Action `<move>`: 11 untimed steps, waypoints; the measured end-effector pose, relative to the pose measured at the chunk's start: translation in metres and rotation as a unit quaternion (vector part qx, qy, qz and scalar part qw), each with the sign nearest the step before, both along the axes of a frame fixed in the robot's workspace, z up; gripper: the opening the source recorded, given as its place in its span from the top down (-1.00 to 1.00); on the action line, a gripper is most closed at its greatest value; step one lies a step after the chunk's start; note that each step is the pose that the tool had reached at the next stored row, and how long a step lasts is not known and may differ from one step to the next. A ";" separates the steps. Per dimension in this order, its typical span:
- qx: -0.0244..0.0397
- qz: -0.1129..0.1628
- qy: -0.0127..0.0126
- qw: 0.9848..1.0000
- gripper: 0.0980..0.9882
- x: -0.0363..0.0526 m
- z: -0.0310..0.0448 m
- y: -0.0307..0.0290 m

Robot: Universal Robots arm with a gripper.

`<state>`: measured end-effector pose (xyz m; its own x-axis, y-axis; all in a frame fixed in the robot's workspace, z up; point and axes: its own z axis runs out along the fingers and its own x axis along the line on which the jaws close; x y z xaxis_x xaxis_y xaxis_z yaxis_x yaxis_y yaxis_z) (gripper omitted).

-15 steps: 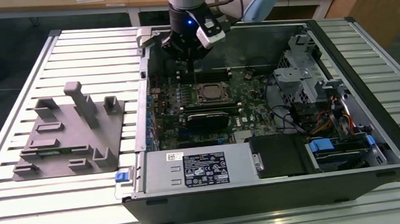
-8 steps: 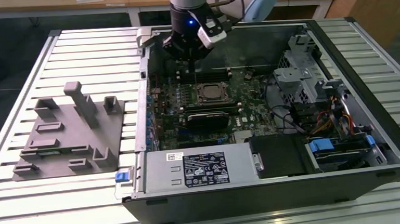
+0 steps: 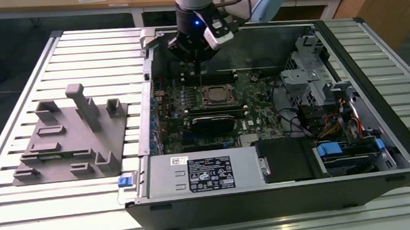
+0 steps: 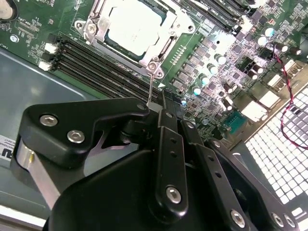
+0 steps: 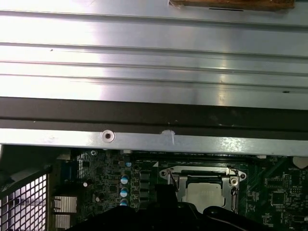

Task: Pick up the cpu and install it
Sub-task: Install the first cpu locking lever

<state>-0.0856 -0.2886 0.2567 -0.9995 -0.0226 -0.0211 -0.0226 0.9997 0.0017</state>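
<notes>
Outwardly, in the exterior view, the arm's hand hangs inside the open computer case, just above the far edge of the motherboard and close to the socket frame. The cpu appears to sit in that socket already, its pale top showing inside the dark frame. A grey fixture lies on the slatted surface to the exterior view's left of the case, and I can make out no chip on it.

Next, in the second wrist view, the hand has its dark fingers drawn close together, with nothing held between them that I can see. A thin metal lever rises from the corner of the socket frame right at the fingertips. The cpu lies flat and square within the frame.

Lastly, in the first wrist view, the cpu rests in its socket frame, below the case wall.

Judging from this, placing the chip looks done; whether the retention lever is latched I cannot tell.
</notes>
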 end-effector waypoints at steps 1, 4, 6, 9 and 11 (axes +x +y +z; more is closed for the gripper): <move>0.000 0.000 0.000 1.000 0.98 0.0003 0.0000 0.0000; 0.000 0.000 0.000 1.000 0.98 0.0013 -0.0001 0.0000; 0.000 0.000 0.000 1.000 0.98 0.0020 -0.0001 0.0000; 0.000 0.000 0.000 1.000 0.98 0.0032 -0.0001 0.0000; 0.000 0.000 0.000 1.000 0.98 0.0040 -0.0002 0.0000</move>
